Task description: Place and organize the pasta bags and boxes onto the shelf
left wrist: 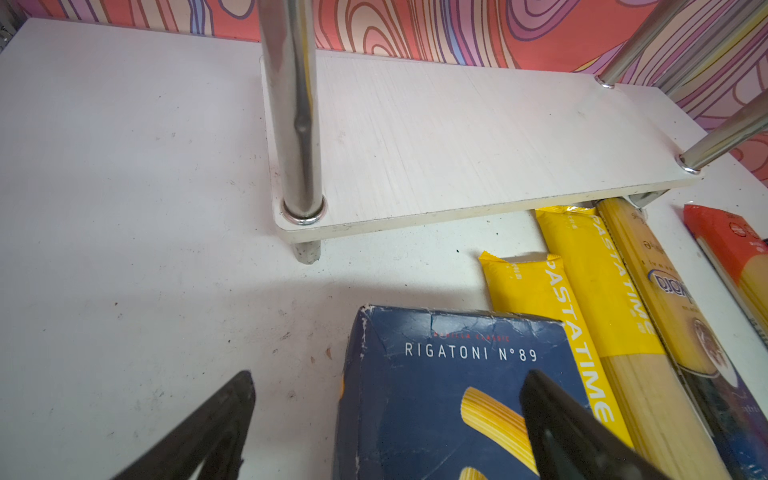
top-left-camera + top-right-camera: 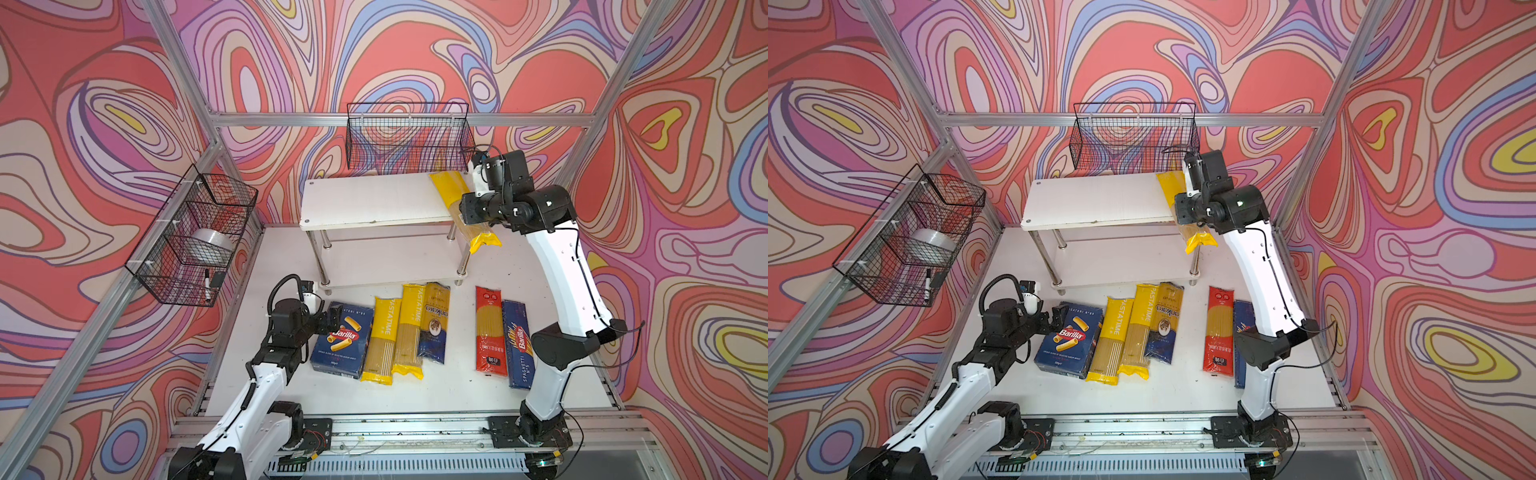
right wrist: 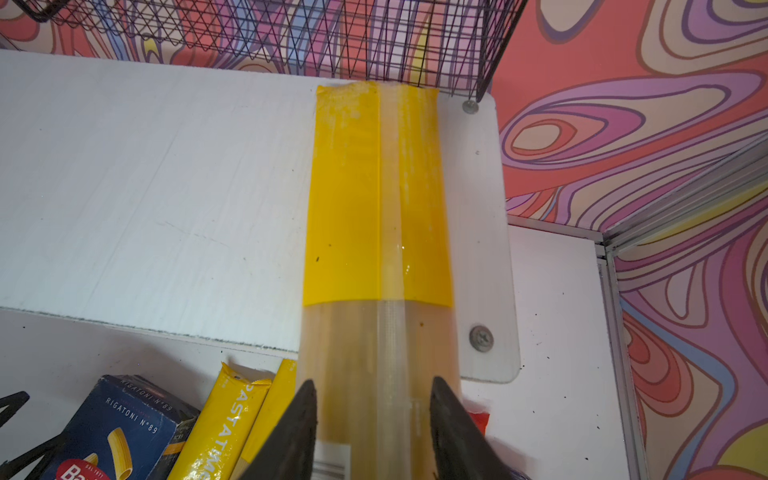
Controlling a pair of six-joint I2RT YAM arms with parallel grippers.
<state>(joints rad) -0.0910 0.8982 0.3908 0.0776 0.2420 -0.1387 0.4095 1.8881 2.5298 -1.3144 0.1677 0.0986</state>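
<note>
Lying across the shelf (image 2: 365, 199), a yellow-and-clear spaghetti bag (image 2: 449, 191) overhangs its front edge.

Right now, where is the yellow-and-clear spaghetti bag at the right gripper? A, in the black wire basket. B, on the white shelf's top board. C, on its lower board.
B: the yellow-and-clear spaghetti bag lies on the white shelf's top board, one end overhanging its edge.

"Barilla" and "RIGATONI N°89" are printed on the wide blue box (image 2: 340, 343). "PASTATIME" is read on the yellow pack (image 2: 381, 336) touching it and on the second yellow pack (image 2: 409, 328). "ankara" is shown on the gold-and-navy pack (image 2: 434, 324), and "Barilla" and "SPAGHETTI N°5" on the narrow blue box (image 2: 517, 345).
</note>
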